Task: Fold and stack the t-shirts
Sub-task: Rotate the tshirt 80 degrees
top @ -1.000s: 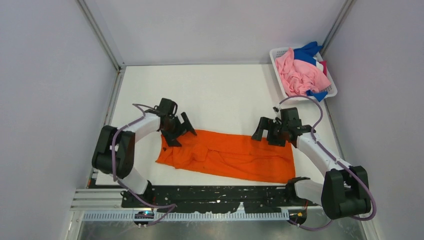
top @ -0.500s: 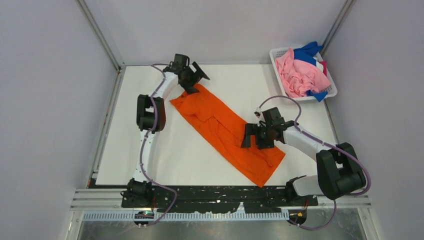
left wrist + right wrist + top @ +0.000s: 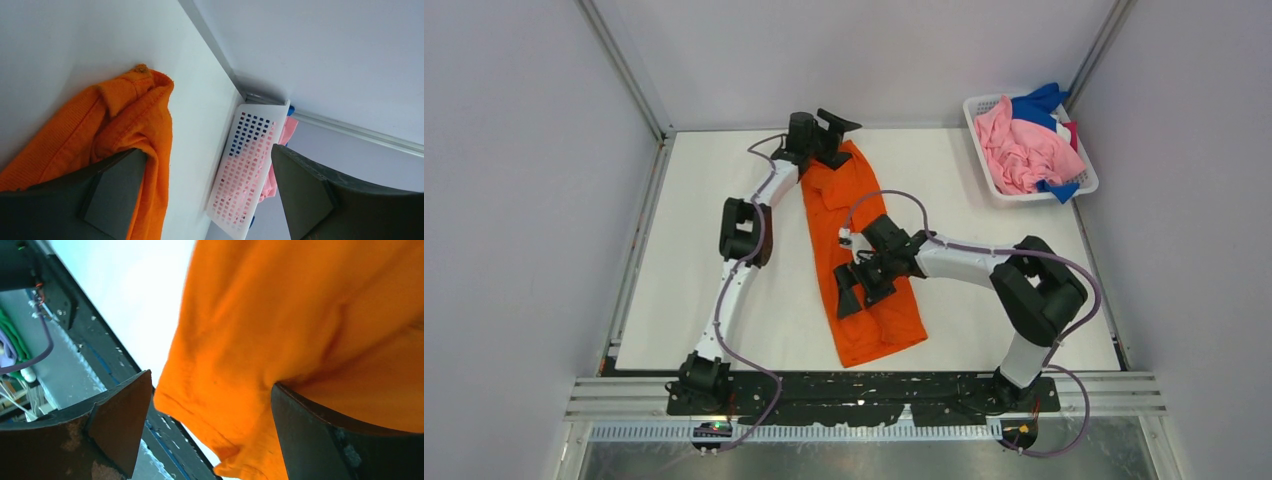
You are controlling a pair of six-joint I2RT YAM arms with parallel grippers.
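The bright orange t-shirt (image 3: 829, 205) lies stretched out as a long folded strip, running from the table's far middle down toward the near edge. My left gripper (image 3: 832, 135) is open at its far end. In the left wrist view (image 3: 207, 150) the orange cloth (image 3: 125, 115) lies against the left finger. My right gripper (image 3: 856, 290) is open over the strip's near part. In the right wrist view (image 3: 210, 382) the orange cloth (image 3: 300, 315) lies between and above the fingers. Pink (image 3: 1024, 150), blue (image 3: 1039, 103) and magenta (image 3: 1071, 133) shirts lie in the basket.
The white mesh basket (image 3: 980, 140) stands at the far right corner and also shows in the left wrist view (image 3: 250, 160). A black metal rail (image 3: 864, 400) runs along the near edge, also visible in the right wrist view (image 3: 75, 340). Grey walls enclose the table.
The orange shirt has swung from lying across the near table to pointing away from the arms. The left gripper moved to the far edge; the right gripper moved left and nearer.
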